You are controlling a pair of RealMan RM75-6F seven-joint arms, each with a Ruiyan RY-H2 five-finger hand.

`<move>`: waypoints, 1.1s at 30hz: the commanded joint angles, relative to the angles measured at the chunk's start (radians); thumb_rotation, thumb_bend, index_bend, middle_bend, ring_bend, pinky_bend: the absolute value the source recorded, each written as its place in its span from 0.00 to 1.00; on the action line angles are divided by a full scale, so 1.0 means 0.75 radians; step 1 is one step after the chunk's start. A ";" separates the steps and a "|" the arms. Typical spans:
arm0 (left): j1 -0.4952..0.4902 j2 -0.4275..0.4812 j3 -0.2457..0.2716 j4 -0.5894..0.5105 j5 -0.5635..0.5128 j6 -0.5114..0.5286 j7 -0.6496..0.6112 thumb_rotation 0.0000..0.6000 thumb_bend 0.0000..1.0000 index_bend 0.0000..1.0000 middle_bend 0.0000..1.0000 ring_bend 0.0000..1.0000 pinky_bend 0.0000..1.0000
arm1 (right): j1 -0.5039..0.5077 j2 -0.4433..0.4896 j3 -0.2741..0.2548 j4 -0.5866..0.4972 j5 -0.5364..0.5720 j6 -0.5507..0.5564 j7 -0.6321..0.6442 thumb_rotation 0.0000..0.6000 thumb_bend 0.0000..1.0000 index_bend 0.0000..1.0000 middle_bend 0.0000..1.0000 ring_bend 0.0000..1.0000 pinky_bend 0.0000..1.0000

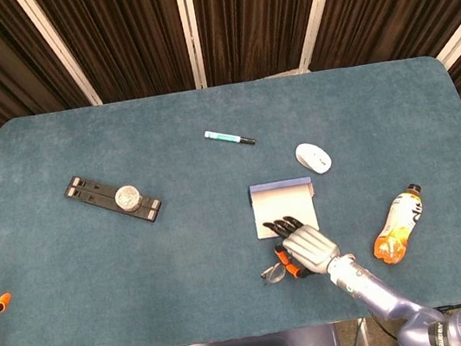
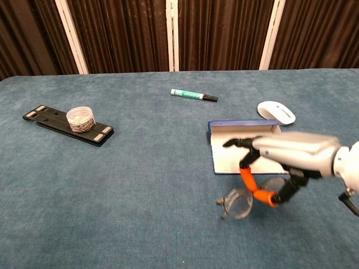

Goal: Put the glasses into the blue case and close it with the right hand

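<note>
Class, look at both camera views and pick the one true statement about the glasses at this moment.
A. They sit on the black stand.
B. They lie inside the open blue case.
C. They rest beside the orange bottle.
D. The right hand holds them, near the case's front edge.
D: the right hand pinches the glasses just in front of the open blue case, not inside it.

Your right hand (image 2: 291, 154) is showing a smooth, metallic silver shell. The table (image 2: 140, 185) is looking like matt, napped cloth, and the mouse (image 2: 276, 112) like glossy plastic.
</note>
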 commanded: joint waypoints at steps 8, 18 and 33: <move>-0.008 -0.004 -0.014 0.015 -0.033 -0.015 -0.007 1.00 0.00 0.00 0.00 0.00 0.00 | 0.091 -0.066 0.153 0.133 0.144 -0.006 -0.026 1.00 0.37 0.64 0.00 0.00 0.00; -0.025 -0.025 -0.032 0.030 -0.095 -0.037 0.028 1.00 0.00 0.00 0.00 0.00 0.00 | 0.197 -0.206 0.227 0.431 0.302 -0.089 -0.059 1.00 0.38 0.64 0.00 0.00 0.00; -0.047 -0.043 -0.043 0.054 -0.154 -0.073 0.052 1.00 0.00 0.00 0.00 0.00 0.00 | 0.231 -0.282 0.241 0.698 0.332 -0.153 0.049 1.00 0.37 0.65 0.00 0.00 0.00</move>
